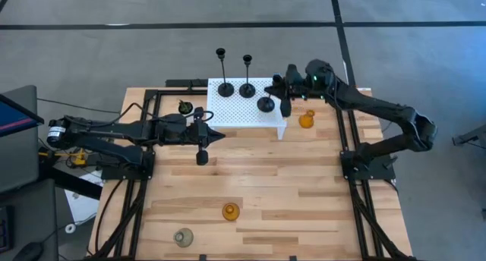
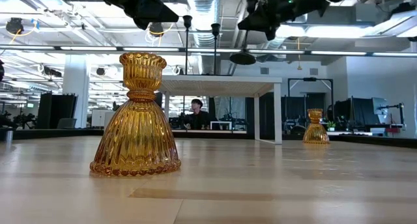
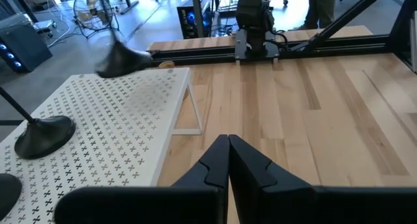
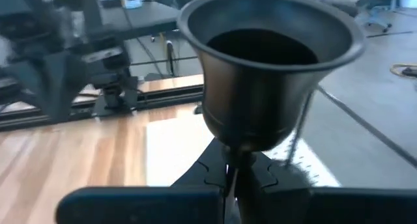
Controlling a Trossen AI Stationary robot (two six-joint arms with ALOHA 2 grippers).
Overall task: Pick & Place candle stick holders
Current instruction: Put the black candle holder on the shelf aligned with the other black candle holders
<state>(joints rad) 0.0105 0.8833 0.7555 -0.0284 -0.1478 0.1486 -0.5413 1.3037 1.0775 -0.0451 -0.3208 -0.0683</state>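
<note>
Two black thin-stemmed holders (image 1: 225, 87) (image 1: 247, 87) stand by their round bases on the white perforated stand (image 1: 235, 111). My right gripper (image 1: 283, 94) is shut on the third black holder (image 1: 266, 104) over the stand's right end. An amber glass holder (image 1: 306, 121) stands on the table right of the stand. A second amber holder (image 1: 230, 211) and the clear-grey holder (image 1: 183, 236) stand near the front edge. My left gripper (image 1: 219, 135) is shut and empty, just in front of the stand. My right gripper pinches the black holder's thin stem (image 4: 232, 157) between its two fingers, just under the cup (image 4: 270, 61). The fingers come from the table's right side and lie across the stem. The holder's round base (image 2: 242, 57) hangs clear above the stand's top.
A small pot with a green plant (image 1: 184, 106) stands left of the stand. Black frame rails (image 1: 345, 132) run along both table sides. Bare wood lies between the stand and the front holders. A person (image 2: 195, 113) sits in the room beyond the table.
</note>
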